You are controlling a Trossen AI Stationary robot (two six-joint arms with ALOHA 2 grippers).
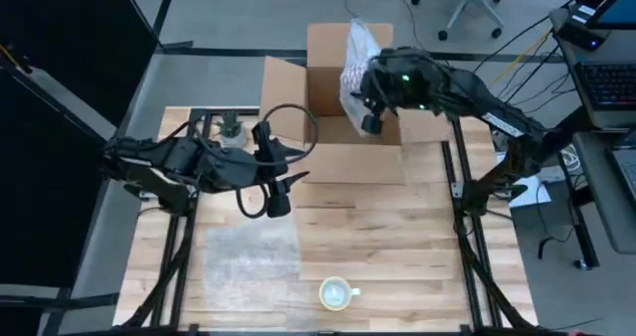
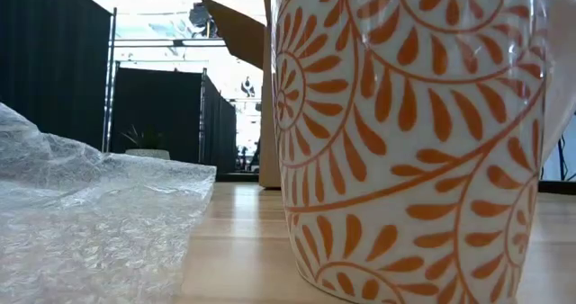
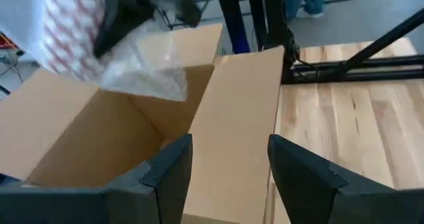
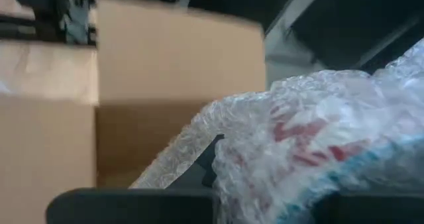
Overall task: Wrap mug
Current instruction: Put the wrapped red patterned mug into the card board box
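Note:
A mug wrapped in bubble wrap [image 1: 356, 66], red pattern showing through, hangs over the open cardboard box [image 1: 333, 87] at the table's far edge. My right gripper [image 1: 370, 117] is shut on it. My left gripper [image 1: 295, 169] stands open a little above the table, just near-left of the box, pointing at the box's near flap [image 3: 232, 118] with nothing between its fingers. An orange-patterned white mug [image 1: 336, 294] stands upright near the front edge and fills the low view [image 2: 414, 133]. A flat bubble wrap sheet [image 1: 250, 258] lies to its left. My right gripper pinches the wrapped mug between its two fingers [image 3: 118, 24], through several layers of bubble wrap [image 4: 311, 144]. The bundle is lifted clear above the box's opening. A loose tail of wrap [image 3: 149, 71] hangs slack below it toward the box's inside.
The box's flaps are spread outward, one sticking out above the table toward me [image 1: 353, 162]. A small potted plant [image 1: 231, 127] stands at the far left. Bare wooden tabletop [image 1: 397, 237] lies between the box and the near mug.

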